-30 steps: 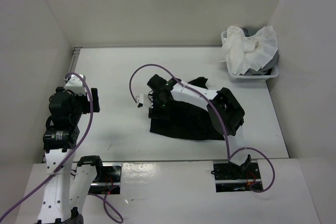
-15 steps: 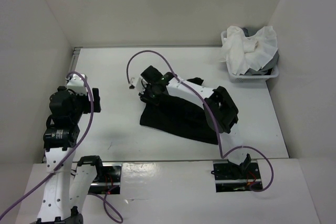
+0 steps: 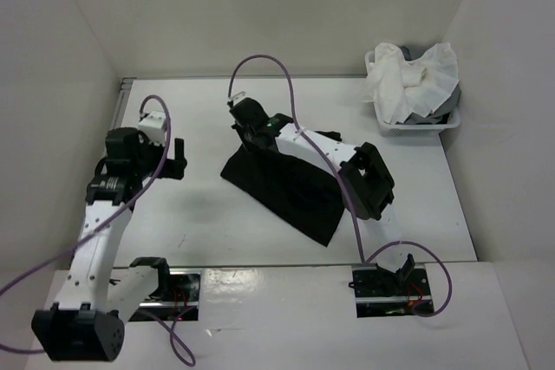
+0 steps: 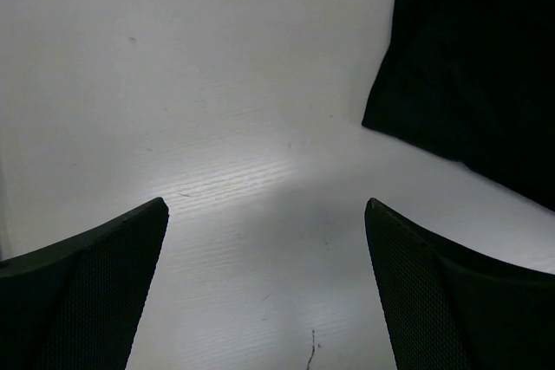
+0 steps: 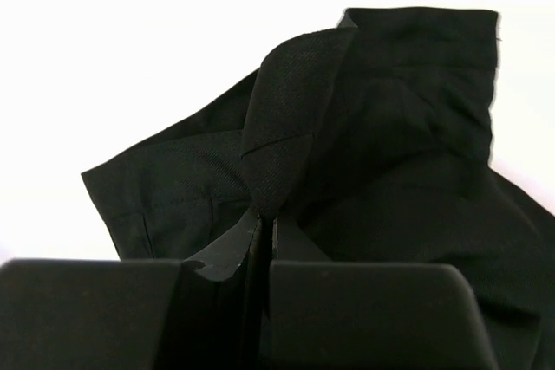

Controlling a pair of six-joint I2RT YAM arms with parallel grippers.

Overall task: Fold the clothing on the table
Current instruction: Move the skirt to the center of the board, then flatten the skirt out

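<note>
Viewing from the top: skirt (image 3: 290, 192) lies mid-table (image 3: 191, 218), its far left corner clamped in the right gripper (image 3: 251, 138). The left gripper (image 3: 176, 160) is spread wide, well apart to the left. A basket (image 3: 451, 124) of cloths (image 3: 408, 80) sits far right. Left wrist: skirt edge ahead-right, untouched. Right wrist: jaws pinch a fabric fold.

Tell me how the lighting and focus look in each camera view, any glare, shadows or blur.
Top external: even soft light, sharp, faint shadows on the table; the skirt reads as flat black. Left wrist: a glare patch on the table between the dark fingers of the left gripper. Right wrist: background blown out white, skirt weave crisp, the right gripper a dark mass.
</note>
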